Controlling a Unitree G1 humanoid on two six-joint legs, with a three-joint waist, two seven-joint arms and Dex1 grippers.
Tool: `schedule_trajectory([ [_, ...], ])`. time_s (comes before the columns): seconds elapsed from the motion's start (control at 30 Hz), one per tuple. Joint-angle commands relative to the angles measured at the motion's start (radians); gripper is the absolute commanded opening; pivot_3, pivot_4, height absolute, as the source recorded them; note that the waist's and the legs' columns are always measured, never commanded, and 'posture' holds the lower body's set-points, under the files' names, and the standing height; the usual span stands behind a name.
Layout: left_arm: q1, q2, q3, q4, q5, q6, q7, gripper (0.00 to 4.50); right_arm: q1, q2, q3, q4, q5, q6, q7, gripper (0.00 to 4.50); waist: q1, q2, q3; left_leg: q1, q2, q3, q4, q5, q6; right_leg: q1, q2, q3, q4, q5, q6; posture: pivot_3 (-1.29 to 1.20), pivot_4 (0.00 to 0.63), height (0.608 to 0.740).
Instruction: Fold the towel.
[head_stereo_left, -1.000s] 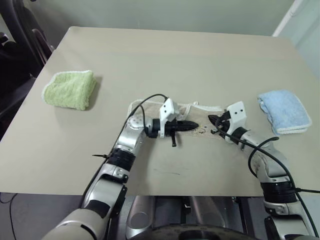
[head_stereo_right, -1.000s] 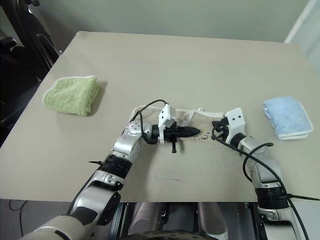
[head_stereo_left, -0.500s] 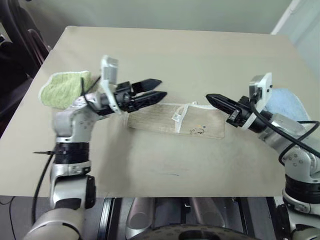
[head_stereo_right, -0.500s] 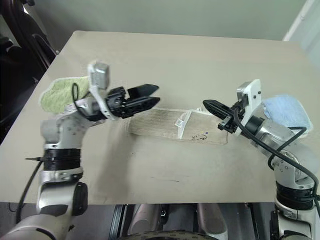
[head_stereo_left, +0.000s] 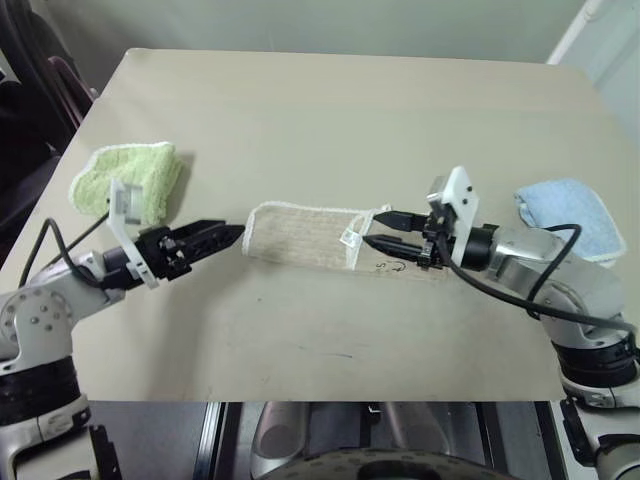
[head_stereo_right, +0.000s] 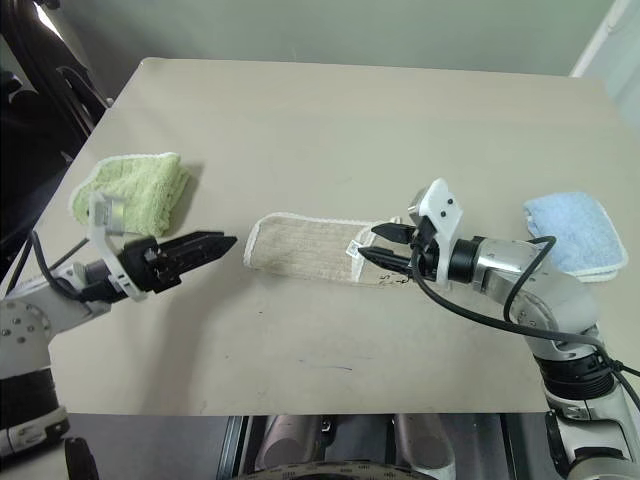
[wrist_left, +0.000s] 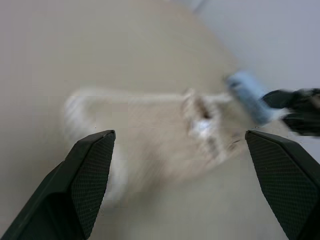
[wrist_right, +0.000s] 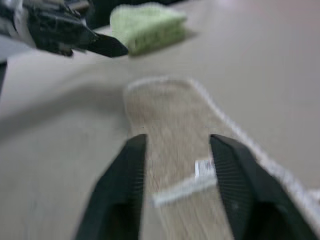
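On the middle of the beige rectangular tabletop (head_stereo_left: 330, 120) lies the cream terry-cloth towel with white corded edging (head_stereo_left: 300, 235), folded into a long narrow strip that runs crosswise, flat on the surface. A small white tag (head_stereo_left: 349, 238) sits on top of the towel toward its right part, and a small dark printed drawing (head_stereo_left: 396, 264) shows on the towel near its right end. The right gripper (head_stereo_left: 384, 229) hovers over that right end of the towel, its two black fingers apart with nothing between them, pointing along the strip toward the towel's left end. The left gripper (head_stereo_left: 228, 236) is just beside the towel's rounded left end, off the cloth, pointing at it; the left wrist view shows its fingers (wrist_left: 92, 167) spread wide and empty. A fluffy light-green folded towel (head_stereo_left: 125, 180) rests well to the left of the cream towel, a little farther back on the table. A light-blue folded towel (head_stereo_left: 566, 217) rests to the right of the cream towel, beyond the right arm.
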Motion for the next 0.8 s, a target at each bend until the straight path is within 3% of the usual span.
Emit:
schedule_trajectory([
  [0.03, -0.011, -0.006, 0.042, -0.034, -0.041, 0.064, 0.103, 4.50, -0.029, 0.019, 0.006, 0.022, -0.053, -0.052, -0.006, 3.60, 0.001, -0.001, 0.000, 0.000, 0.000, -0.001, 0.000, 0.001, 0.000, 0.000, 0.000, -0.001, 0.000, 0.001, -0.001, 0.00, 0.150, 0.697],
  [0.1, -0.025, -0.016, 0.057, -0.022, -0.067, 0.126, 0.171, 4.50, -0.039, 0.037, 0.007, 0.043, -0.077, -0.062, -0.021, 4.31, -0.002, -0.001, 0.000, 0.001, 0.002, 0.000, 0.000, 0.001, -0.001, 0.001, 0.001, 0.000, 0.000, 0.002, -0.003, 0.00, 0.150, 0.697],
  [0.13, -0.044, -0.028, 0.070, -0.002, -0.085, 0.190, 0.222, 4.50, -0.041, 0.045, 0.006, 0.049, -0.084, -0.067, -0.021, 4.41, -0.002, -0.001, 0.000, 0.002, 0.003, 0.000, 0.000, 0.002, -0.002, 0.001, 0.002, -0.001, 0.000, 0.004, -0.004, 0.00, 0.150, 0.697],
  [0.37, -0.158, -0.204, 0.230, 0.090, -0.161, 0.444, 0.475, 4.50, -0.032, 0.075, -0.035, 0.031, -0.078, -0.062, -0.026, 4.41, -0.003, -0.003, 0.002, 0.015, 0.004, 0.001, -0.003, 0.004, -0.005, 0.011, 0.002, -0.002, 0.000, 0.004, -0.004, 0.00, 0.150, 0.697],
  [0.57, -0.271, -0.316, 0.376, 0.219, -0.129, 0.461, 0.636, 4.50, -0.013, 0.070, -0.059, 0.008, -0.077, -0.053, -0.036, 4.41, -0.002, -0.006, 0.003, 0.016, 0.004, 0.000, -0.003, 0.004, -0.007, 0.013, 0.003, -0.002, 0.000, 0.003, -0.004, 0.00, 0.150, 0.697],
  [0.8, -0.292, -0.351, 0.369, 0.259, -0.142, 0.461, 0.690, 4.50, 0.014, 0.058, -0.068, -0.013, -0.089, -0.049, -0.046, 4.41, -0.002, -0.006, 0.003, 0.019, 0.004, 0.001, -0.003, 0.005, -0.008, 0.016, 0.004, -0.002, 0.000, -0.001, 0.003, 0.00, 0.150, 0.697],
])
